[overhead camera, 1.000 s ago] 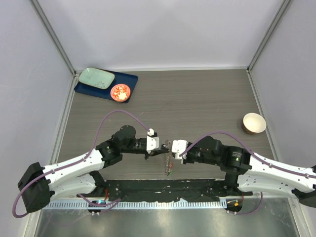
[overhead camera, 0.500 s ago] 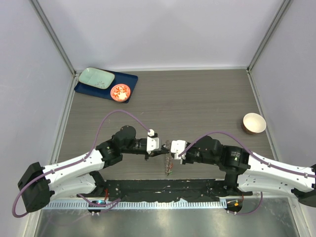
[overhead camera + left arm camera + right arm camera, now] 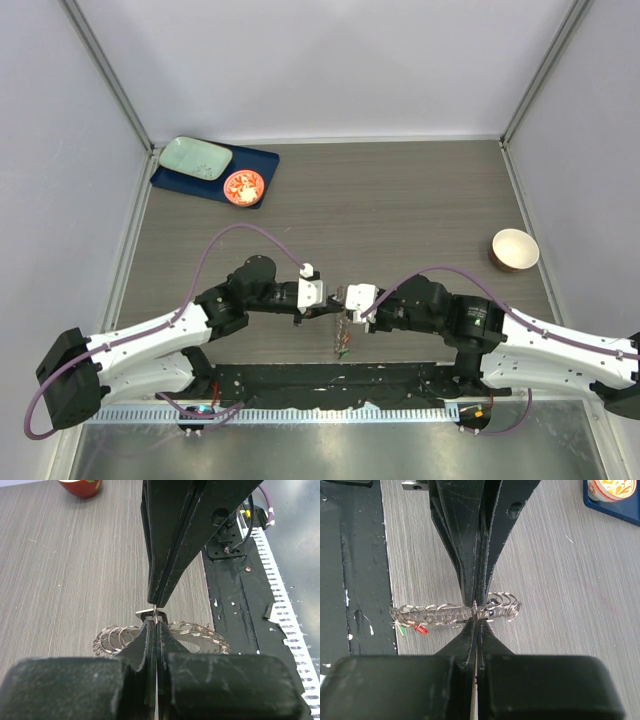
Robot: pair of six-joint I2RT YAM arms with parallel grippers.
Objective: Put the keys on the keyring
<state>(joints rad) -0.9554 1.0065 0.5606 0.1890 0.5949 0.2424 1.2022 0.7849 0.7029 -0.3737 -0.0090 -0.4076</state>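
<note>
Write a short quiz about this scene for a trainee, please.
1. True or false: the jaws of both arms are shut, meeting tip to tip at the keyring.
2. Where on the table is the beige bowl? A: far left corner. B: right side. C: between the two arms.
3. Fill in: at one end of the keyring, beside the green tag, hangs a ___ tag.
Key: 1 true; 2 B; 3 red.
</note>
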